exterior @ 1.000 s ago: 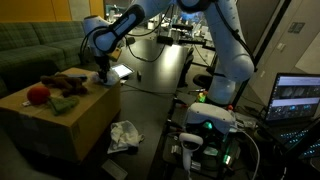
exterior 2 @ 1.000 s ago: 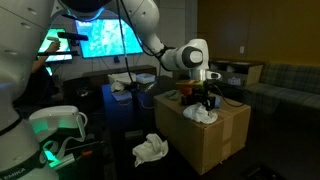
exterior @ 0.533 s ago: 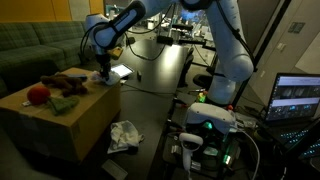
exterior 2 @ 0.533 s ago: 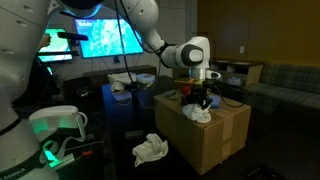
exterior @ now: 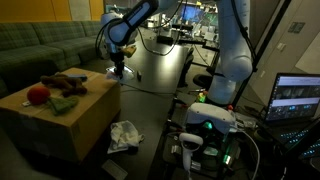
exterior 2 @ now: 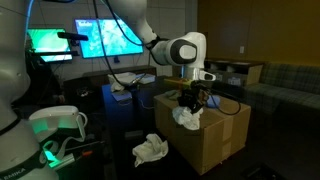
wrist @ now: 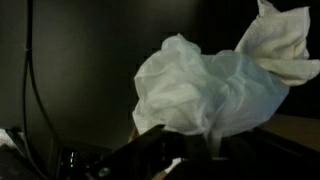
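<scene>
It seems the lifting step: your gripper [exterior 2: 191, 104], shut tight on the white plastic bag [exterior 2: 186, 119], holds it by the edge of the box [exterior 2: 222, 140]; next probably needs a steady carry.

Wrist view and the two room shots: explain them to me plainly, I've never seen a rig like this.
The white jointed machine is a robot arm ending in a pincer. Two cameras stand in the room and watch it from different places. A third sits on its wrist, looking along the pincer. The pincer is shut on a white plastic bag, held by the edge of a cardboard box. On the box lie a red ball and some dark soft items. A white cloth lies on the table.
</scene>
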`<state>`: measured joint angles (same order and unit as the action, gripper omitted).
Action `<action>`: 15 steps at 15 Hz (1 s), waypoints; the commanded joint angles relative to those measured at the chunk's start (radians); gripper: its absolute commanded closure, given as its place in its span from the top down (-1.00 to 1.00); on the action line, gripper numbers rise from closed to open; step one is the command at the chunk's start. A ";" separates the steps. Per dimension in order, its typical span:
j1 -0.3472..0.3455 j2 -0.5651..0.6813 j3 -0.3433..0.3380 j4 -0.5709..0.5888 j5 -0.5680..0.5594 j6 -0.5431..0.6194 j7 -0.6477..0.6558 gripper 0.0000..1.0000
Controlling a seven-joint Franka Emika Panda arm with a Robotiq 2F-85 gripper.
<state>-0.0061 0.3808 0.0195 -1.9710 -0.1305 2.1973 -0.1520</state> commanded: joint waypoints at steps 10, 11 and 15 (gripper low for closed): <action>-0.060 0.036 -0.023 -0.404 0.040 0.333 -0.011 -0.89; -0.059 0.067 -0.025 -0.400 0.031 0.352 -0.010 -0.89; -0.054 0.169 -0.030 -0.374 0.013 0.437 -0.002 -0.88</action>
<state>-0.0598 0.4875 -0.0078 -2.3729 -0.1183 2.5739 -0.1443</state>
